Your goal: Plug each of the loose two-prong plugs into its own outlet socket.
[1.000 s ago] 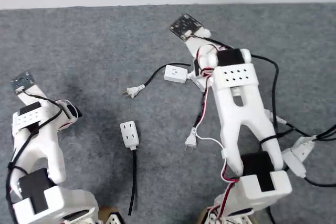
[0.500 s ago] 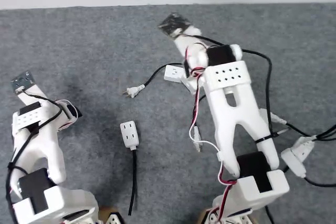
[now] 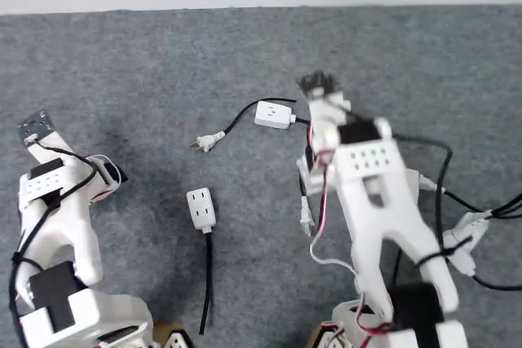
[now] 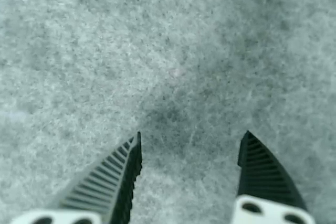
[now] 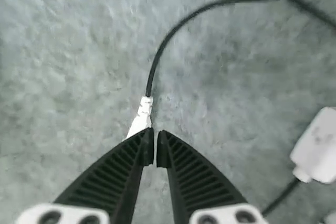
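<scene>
Two grippers noted: my left gripper [image 4: 191, 142] hangs with fingers spread over the grey carpet [image 4: 173, 51], while my right gripper [image 5: 155, 135] has its fingers pressed together on nothing. A loose white two-prong plug [image 5: 139, 120] on a black cord [image 5: 157, 61] lies on the carpet just past my right fingertips, well apart from a white plastic outlet socket [image 5: 319, 145].

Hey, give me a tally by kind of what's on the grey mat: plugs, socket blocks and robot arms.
Plugs: 2
Socket blocks: 3
Robot arms: 2
Total: 7
Not counted: a white piece on the right, partly behind an arm, which I cannot identify.
</scene>
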Controlling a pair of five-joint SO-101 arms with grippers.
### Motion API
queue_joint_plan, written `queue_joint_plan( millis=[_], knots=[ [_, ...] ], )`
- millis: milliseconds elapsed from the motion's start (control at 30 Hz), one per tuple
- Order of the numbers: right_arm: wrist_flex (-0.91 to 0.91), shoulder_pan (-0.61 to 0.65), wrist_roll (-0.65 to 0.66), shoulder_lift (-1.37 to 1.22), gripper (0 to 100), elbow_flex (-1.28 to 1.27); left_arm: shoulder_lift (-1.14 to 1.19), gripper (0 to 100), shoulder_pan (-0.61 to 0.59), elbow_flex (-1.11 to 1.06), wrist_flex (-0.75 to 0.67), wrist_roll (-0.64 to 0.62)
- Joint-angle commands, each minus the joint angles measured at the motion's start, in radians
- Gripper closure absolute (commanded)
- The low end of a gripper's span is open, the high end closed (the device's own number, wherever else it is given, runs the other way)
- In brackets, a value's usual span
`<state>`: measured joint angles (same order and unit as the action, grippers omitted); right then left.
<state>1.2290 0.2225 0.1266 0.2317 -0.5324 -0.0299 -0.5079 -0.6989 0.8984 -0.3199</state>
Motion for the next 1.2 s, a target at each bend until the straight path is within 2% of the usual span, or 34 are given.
queue_joint_plan(
  millis=[0, 233, 533, 867, 1033, 1167],
  knots=[
    [-0.101, -0.002, -0.006, 0.073, 99.0, -0.132, -0.005, 72, 0.011, 0.030, -0.020, 0.009],
    [-0.196, 0.001, -0.006, -0.005, 99.0, -0.186, -0.005, 72, 0.011, 0.030, -0.020, 0.009],
    [-0.237, 0.096, -0.015, -0.031, 99.0, -0.189, -0.005, 72, 0.011, 0.030, -0.020, 0.009],
    [-0.252, 0.088, -0.017, -0.019, 99.0, -0.195, -0.005, 72, 0.011, 0.030, -0.018, 0.009],
    [-0.257, 0.027, -0.017, -0.013, 99.0, -0.193, -0.005, 72, 0.011, 0.030, -0.018, 0.009],
    [-0.295, 0.027, -0.017, -0.013, 99.0, -0.222, -0.005, 72, 0.011, 0.030, -0.018, 0.009]
  ],
)
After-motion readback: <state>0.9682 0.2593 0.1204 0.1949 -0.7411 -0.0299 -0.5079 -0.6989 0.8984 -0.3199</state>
